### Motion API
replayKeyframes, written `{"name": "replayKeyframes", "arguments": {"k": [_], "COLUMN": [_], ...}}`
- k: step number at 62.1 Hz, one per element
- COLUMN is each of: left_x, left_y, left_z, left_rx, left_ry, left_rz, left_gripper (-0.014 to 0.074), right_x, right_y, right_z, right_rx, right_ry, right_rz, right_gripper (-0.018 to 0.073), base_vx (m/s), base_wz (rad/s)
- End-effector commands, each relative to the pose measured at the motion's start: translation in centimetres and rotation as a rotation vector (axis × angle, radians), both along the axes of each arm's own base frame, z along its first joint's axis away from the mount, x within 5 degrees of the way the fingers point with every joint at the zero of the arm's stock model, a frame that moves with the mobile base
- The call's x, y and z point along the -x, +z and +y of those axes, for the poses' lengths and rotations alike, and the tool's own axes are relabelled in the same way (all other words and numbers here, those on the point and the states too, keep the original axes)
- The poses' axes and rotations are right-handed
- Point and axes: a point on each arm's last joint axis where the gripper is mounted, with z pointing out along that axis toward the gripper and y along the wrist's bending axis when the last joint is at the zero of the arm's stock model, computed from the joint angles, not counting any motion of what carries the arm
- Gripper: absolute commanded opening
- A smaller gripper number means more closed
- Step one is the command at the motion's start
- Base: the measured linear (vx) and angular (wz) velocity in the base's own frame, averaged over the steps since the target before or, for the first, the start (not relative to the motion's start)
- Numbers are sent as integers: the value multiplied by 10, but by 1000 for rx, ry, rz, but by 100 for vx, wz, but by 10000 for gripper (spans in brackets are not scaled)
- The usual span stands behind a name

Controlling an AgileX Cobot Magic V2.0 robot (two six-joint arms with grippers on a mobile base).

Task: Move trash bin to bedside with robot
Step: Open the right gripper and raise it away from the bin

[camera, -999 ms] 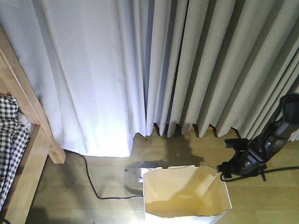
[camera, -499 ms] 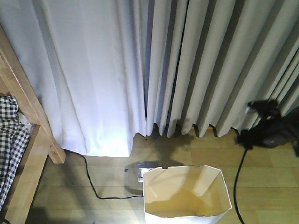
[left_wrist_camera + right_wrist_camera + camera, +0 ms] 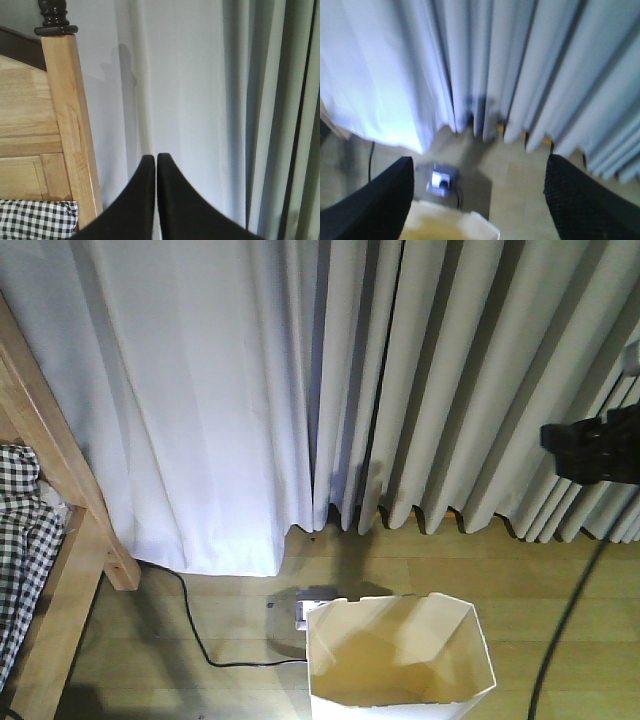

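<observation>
The white trash bin (image 3: 400, 655) stands on the wooden floor at the bottom centre, cream inside and empty; its far rim shows in the right wrist view (image 3: 450, 225). The bed's light wooden frame (image 3: 60, 490) with checked bedding (image 3: 20, 540) is at the left edge; it also shows in the left wrist view (image 3: 60, 125). My right gripper (image 3: 477, 195) is open, empty, raised above and to the right of the bin; its black head (image 3: 595, 450) is at the right edge before the curtain. My left gripper (image 3: 156, 159) is shut and empty, facing the bedpost and curtain.
Pale curtains (image 3: 330, 380) hang across the whole back. A floor socket box (image 3: 305, 612) sits just behind the bin, with a black cable (image 3: 190, 625) running left toward the bed. Another black cable (image 3: 560, 640) trails down at the right.
My right arm has let go of the bin's right rim, lifted up and swung right toward the curtain. The bin's wall has sprung back straight. The bin has not shifted.
</observation>
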Motion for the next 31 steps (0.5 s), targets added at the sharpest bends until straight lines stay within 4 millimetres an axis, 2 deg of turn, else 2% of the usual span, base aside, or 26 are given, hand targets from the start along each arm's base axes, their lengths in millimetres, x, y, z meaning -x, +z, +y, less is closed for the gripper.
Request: {"name": "replayKeyframes", "arguments": {"k": [1,8,19,25,31], "left_x": [0,0,0,0,0], "left_y": [3,3,3,3,3], "left_z": [-1,-1,-1,-1,-1], "left_rx": [23,23,23,23,23], "left_ry": [-9,-9,-9,-9,-9], "left_rz": [-68,-68,-68,-68,-68], "left_gripper": [-6,-6,-6,-6,-6], "right_x": [24,52,85,107,127], "right_y": [29,34,21,22,23], "right_z": [3,8,21,26,23], "right_rx": [1,3,15,4,1], "right_ry": [-2,9,60,88,53], "right_rz": [-134,-201,-258,-346,-465], "right_gripper": [510,510,510,510,510], "base_vx": [0,0,0,0,0], "base_wz": [0,0,1,0,0]}}
